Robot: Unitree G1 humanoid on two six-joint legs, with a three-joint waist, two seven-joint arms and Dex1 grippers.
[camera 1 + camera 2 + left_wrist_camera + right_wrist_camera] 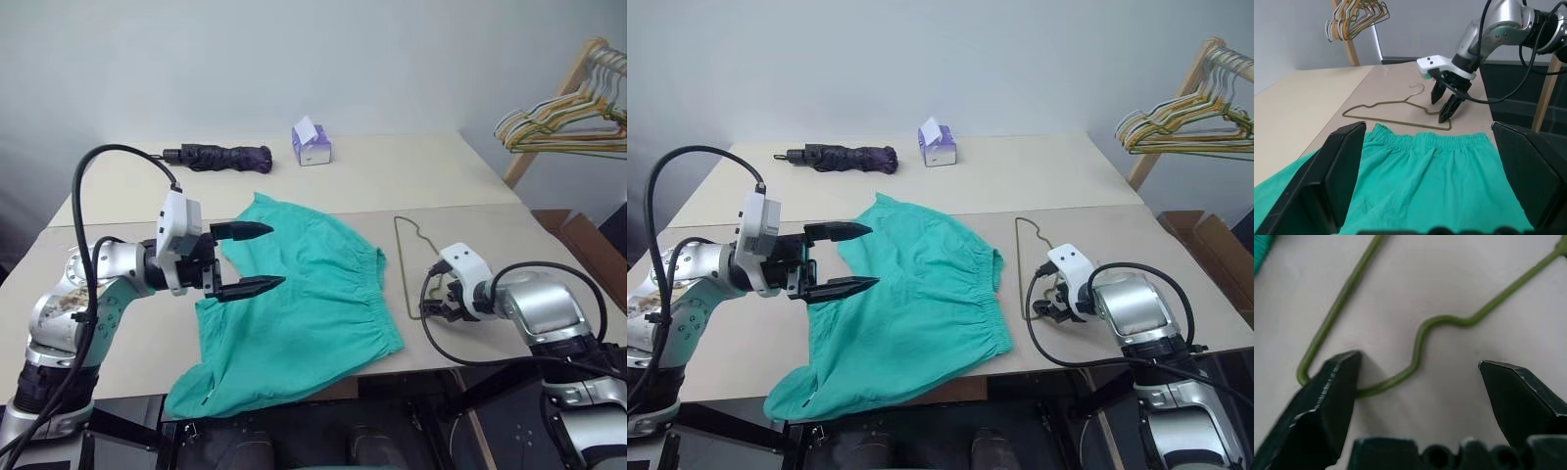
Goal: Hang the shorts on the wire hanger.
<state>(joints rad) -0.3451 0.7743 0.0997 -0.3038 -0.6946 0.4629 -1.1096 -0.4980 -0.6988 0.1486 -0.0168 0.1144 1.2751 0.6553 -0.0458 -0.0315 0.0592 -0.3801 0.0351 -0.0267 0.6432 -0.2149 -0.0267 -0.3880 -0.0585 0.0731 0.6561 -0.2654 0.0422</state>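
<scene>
Shorts [294, 313]: flat on table [411, 176], beside wire hanger [1396, 110]. Left gripper [250, 259] spread wide, empty, above them. Right gripper [1445, 100] parted, straddling hanger's corner, nothing held.

Soft, even room light fell across the pale desk [411, 176], with faint shadows and no glare. Up close, the right claw [1418, 396] and its tips looked slightly blurred.

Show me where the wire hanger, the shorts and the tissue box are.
wire hanger [1400, 104], left wrist view, upper wire arm.
shorts [294, 313], left eye view, middle of the cloth.
tissue box [313, 149], left eye view, front face.
</scene>
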